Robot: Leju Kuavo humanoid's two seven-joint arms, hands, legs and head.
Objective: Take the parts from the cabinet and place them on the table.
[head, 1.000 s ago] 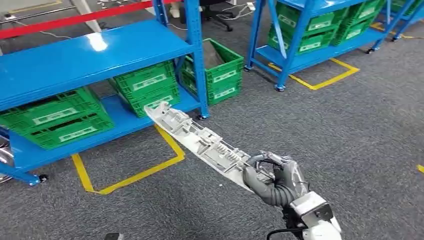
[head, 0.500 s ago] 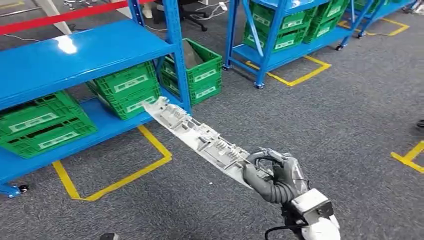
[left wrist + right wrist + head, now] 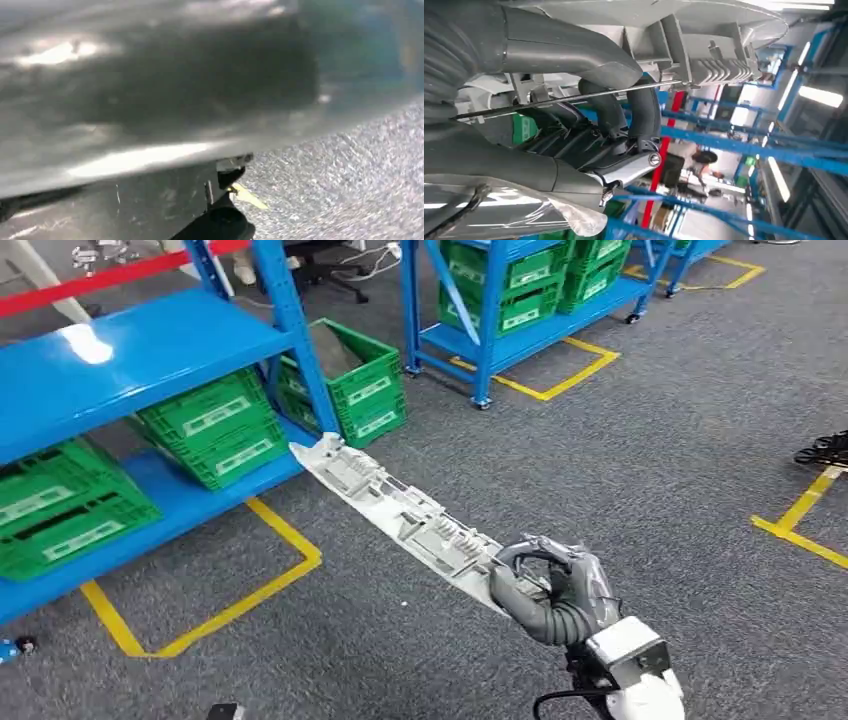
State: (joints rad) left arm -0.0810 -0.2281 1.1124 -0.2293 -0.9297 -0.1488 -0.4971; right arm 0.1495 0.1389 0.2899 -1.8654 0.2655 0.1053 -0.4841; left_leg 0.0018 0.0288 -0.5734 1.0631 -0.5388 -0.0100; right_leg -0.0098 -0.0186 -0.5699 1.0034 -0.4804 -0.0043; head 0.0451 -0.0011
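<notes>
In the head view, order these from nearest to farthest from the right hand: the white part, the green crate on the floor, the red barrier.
1. White part: held in the right hand.
2. Green crate on the floor: beside the near blue rack.
3. Red barrier: far, behind that rack.

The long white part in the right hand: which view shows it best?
The head view: the long white part shows end to end, gripped at one end by the right hand. The right wrist view shows its ribbed underside close up; the left wrist view is a blur.

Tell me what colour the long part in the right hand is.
Light grey-white part, clearest in the head view.
</notes>
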